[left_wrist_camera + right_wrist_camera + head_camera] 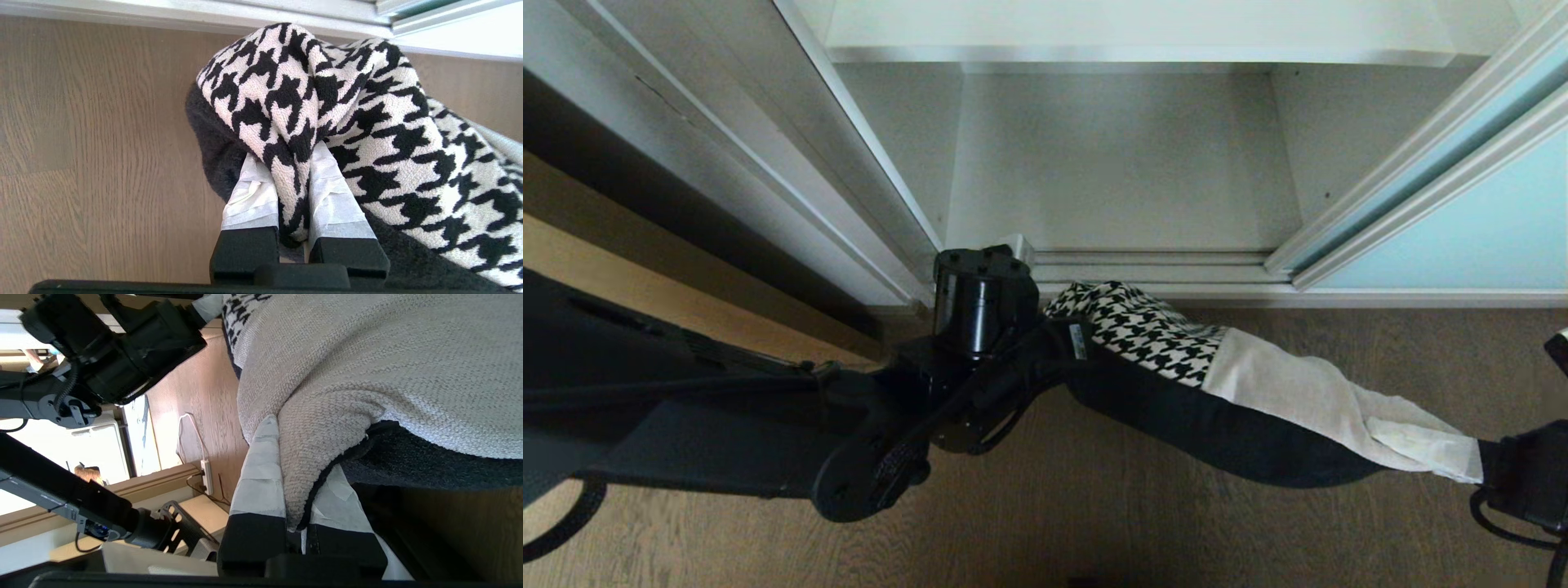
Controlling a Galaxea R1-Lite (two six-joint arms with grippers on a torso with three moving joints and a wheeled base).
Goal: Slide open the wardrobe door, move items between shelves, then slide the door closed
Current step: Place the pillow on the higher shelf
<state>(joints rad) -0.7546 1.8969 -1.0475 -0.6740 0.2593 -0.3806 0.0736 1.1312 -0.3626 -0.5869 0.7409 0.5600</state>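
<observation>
From the head, the cushion (1176, 359) hangs stretched above the floor just before the open wardrobe's bottom shelf (1119, 188); at the left wrist, the left gripper (293, 171) pinches its houndstooth corner; at the right wrist, the right gripper (300, 473) pinches its cream corner — either thin fabric fold could slip, dropping that end.

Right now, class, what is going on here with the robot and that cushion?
The robot holds a square cushion between both arms, above the wood-grain floor in front of the open wardrobe. The left pincer is shut on the houndstooth corner, and the right pincer is shut on the cream corner. The cushion hangs stretched between them, sagging in the middle. The sliding wardrobe door stands pushed to the right, and the white bottom shelf behind the track lies exposed.
</observation>
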